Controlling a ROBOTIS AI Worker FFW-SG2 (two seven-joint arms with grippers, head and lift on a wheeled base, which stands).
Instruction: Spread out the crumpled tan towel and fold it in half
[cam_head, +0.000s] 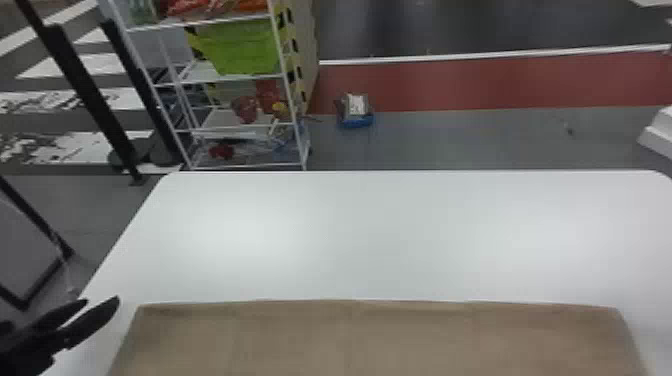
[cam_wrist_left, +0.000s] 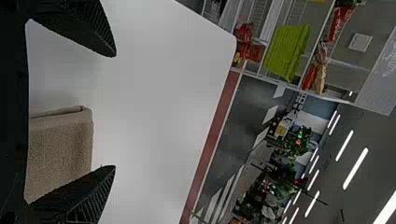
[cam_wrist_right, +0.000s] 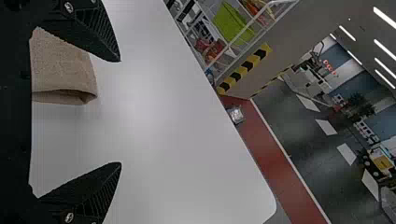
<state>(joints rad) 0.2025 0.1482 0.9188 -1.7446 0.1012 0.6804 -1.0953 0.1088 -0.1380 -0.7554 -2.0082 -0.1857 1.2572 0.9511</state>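
Towel of flat tan cloth (cam_head: 370, 342) lies on the smooth white table's near side (cam_head: 375, 230), apparently spread and folded double; black two-fingered left gripper (cam_wrist_left: 114, 111) and right gripper (cam_wrist_right: 120, 112) gape empty, little likely left.

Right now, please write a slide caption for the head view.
Tan towel lies flat on white table, open left gripper nearby.

You have the towel (cam_head: 350, 340) on the near part of the table (cam_head: 350, 235). Behind the table, toward its left end, you see the rack (cam_head: 250, 77), with a bin (cam_head: 245, 47) on it. A package (cam_head: 356, 107) lies on the floor behind the table, left of its middle.
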